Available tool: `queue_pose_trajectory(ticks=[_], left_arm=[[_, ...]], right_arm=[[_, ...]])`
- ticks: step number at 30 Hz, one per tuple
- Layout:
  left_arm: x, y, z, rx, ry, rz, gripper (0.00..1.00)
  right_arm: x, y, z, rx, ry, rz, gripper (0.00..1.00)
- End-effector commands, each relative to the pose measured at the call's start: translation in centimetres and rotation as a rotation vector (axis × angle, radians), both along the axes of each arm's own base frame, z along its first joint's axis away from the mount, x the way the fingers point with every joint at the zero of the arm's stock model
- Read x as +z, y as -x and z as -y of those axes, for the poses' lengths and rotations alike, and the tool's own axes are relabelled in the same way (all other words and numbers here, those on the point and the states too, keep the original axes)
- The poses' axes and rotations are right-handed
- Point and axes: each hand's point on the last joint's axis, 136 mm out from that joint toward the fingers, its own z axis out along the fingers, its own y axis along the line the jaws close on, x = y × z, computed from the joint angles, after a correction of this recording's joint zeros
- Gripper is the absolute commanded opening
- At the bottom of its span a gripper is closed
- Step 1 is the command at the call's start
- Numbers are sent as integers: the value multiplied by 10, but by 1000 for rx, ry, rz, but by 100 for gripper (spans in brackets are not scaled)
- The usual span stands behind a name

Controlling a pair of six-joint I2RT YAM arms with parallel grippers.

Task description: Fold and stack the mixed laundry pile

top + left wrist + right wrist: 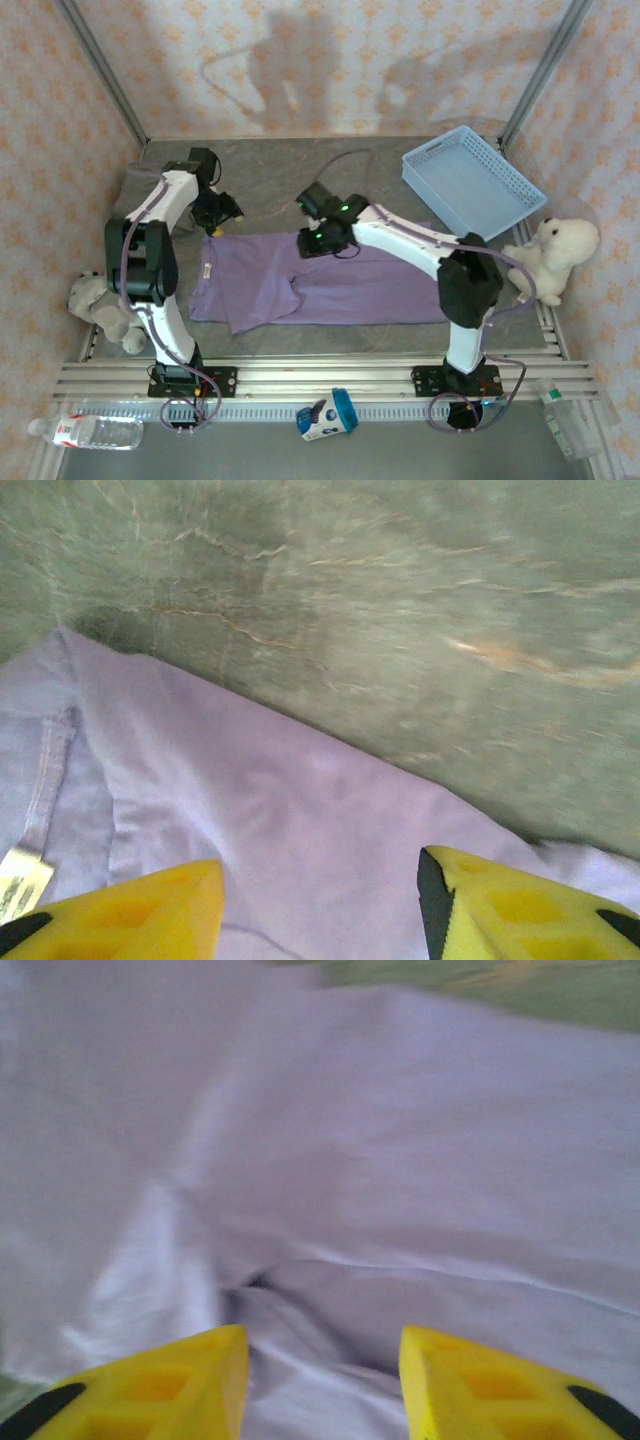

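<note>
A lavender T-shirt (330, 285) lies spread flat on the grey table, its left part folded over with a flap hanging toward the front. My left gripper (219, 213) hovers at the shirt's far left corner. In the left wrist view that gripper (320, 905) is open, its yellow fingers (140, 910) wide apart above the shirt's (260, 810) edge near a white label (20, 878). My right gripper (318, 241) is over the shirt's far edge near the middle. Seen from the right wrist, it (322, 1375) is open, with a raised crease of the shirt (330, 1290) lying between its fingers (480, 1385).
A light blue lattice basket (472, 180) stands at the back right. A white plush toy (555, 255) sits at the right edge and a grey one (100, 305) at the left. A plastic bottle (95, 431) and a blue-and-white object (328, 415) lie by the front rail.
</note>
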Motion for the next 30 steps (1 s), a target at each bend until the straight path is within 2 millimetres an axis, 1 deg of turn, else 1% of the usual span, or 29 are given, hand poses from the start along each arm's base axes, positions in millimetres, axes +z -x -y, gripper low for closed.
queue_pose_trajectory(ticks=[1, 2, 4, 5, 7, 9, 12, 16, 19, 22, 24, 26, 28, 29, 30], left_arm=[[40, 21, 22, -39, 32, 52, 55], [40, 28, 29, -43, 34, 55, 55], [34, 45, 46, -23, 48, 55, 55], [28, 52, 55, -8, 61, 54, 55], [11, 72, 73, 33, 82, 39, 54], [-6, 87, 85, 73, 85, 23, 54], [-32, 107, 90, 119, 62, -21, 54], [-55, 117, 92, 121, 40, -80, 54], [-67, 117, 92, 108, 21, -127, 54], [-80, 112, 85, 95, -45, -154, 53], [-91, 103, 83, 82, -83, -172, 52], [-104, 94, 86, 61, -98, -209, 50], [-114, 80, 89, 47, -113, -230, 45], [-122, 74, 90, 36, -127, -245, 43], [-123, 62, 92, 29, -134, -235, 42]], right_arm=[[-7, -11, 67, -128, 154, 21, 50], [-10, -14, 80, -152, 168, 13, 52], [-23, -17, 103, -198, 189, -21, 56], [-28, -17, 110, -213, 195, -36, 57], [-42, -18, 122, -241, 217, -64, 58], [-53, -19, 126, -266, 221, -85, 59], [-72, -20, 129, -307, 236, -118, 60], [-94, -21, 136, -353, 297, -163, 60], [-104, -18, 140, -380, 324, -188, 58], [-108, -12, 147, -422, 338, -196, 57], [-110, -5, 151, -450, 336, -211, 55], [-112, 4, 154, -480, 327, -230, 54], [-113, 14, 159, -515, 325, -248, 52], [-112, 19, 160, -533, 319, -258, 51], [-112, 24, 162, -550, 310, -271, 51]])
